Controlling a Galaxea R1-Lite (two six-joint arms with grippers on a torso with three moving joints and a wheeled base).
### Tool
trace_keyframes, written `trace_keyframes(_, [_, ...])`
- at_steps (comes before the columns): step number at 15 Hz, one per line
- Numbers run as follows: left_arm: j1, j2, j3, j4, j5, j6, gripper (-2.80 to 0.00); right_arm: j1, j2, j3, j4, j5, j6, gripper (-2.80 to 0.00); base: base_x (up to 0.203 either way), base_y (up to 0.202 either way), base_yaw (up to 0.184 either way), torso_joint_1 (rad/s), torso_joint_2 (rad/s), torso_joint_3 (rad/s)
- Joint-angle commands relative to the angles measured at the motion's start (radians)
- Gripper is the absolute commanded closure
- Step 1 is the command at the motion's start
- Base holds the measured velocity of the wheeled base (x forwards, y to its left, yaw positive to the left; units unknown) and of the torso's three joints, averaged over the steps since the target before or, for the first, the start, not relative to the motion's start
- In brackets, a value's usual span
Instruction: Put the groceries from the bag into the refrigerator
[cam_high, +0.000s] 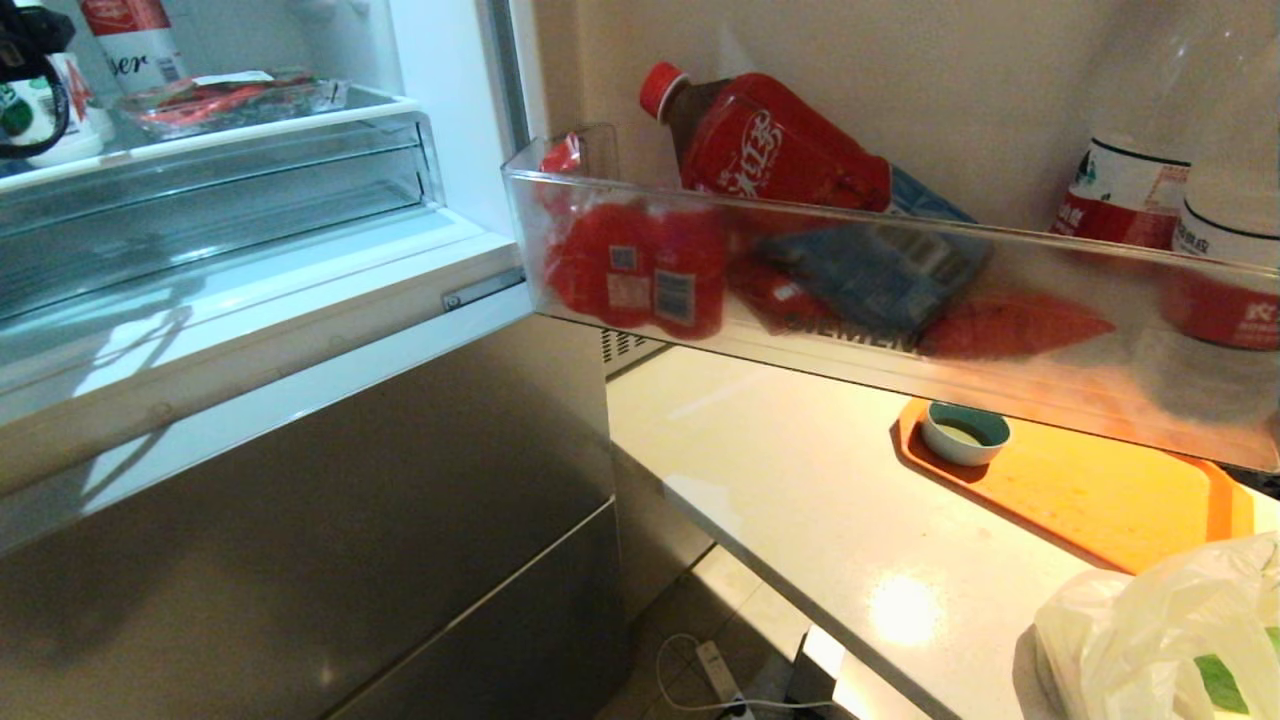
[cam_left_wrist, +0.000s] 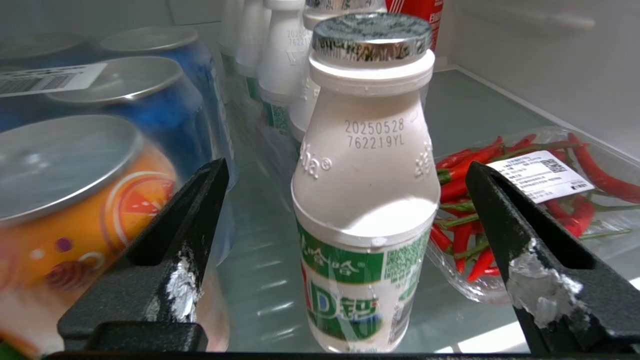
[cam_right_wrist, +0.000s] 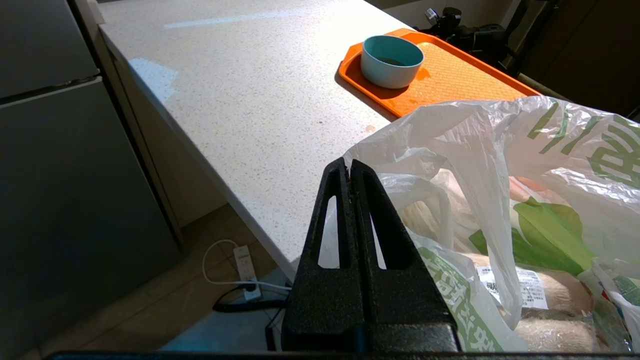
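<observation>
The white plastic bottle with green label and silvery foil cap (cam_left_wrist: 365, 200) stands upright on the refrigerator's glass shelf (cam_left_wrist: 465, 110), between the left gripper's (cam_left_wrist: 345, 215) wide-spread jaws (neither touching it). Best to back straight out, clearing the orange can (cam_left_wrist: 75, 210) and tray of red chillies (cam_left_wrist: 530, 200).

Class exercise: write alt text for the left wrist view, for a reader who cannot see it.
A white bottle with green label and silvery cap stands upright on a glass fridge shelf, between the open fingers of the left gripper, untouched. Drink cans stand on one side, a tray of red chillies on the other.
</observation>
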Motion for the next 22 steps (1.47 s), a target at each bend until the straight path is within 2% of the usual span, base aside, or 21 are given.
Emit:
trace_keyframes(1, [0.001, -0.029, 0.029, -0.001, -0.002, -0.001, -2.8, 0.001, 0.0, 0.0, 0.0, 0.0, -0.001, 0.0, 0.0, 0.0, 0.0, 0.0, 0.0, 0.0])
trace_keyframes(7, [0.001, -0.113, 0.171, -0.014, -0.006, -0.006, -2.8, 0.001, 0.0, 0.0, 0.0, 0.0, -0.001, 0.0, 0.0, 0.0, 0.0, 0.0, 0.0, 0.0])
trace_keyframes(13, [0.001, -0.157, 0.233, -0.014, -0.007, -0.008, -2.8, 0.0, 0.0, 0.0, 0.0, 0.0, 0.001, 0.0, 0.0, 0.0, 0.0, 0.0, 0.0, 0.0])
trace_keyframes(19, [0.001, -0.291, 0.45, -0.015, -0.113, -0.019, -2.8, 0.001, 0.0, 0.0, 0.0, 0.0, 0.001, 0.0, 0.0, 0.0, 0.0, 0.0, 0.0, 0.0])
trace_keyframes(22, [-0.001, -0.298, 0.471, -0.015, -0.126, -0.02, -2.8, 0.001, 0.0, 0.0, 0.0, 0.0, 0.001, 0.0, 0.0, 0.0, 0.0, 0.0, 0.0, 0.0])
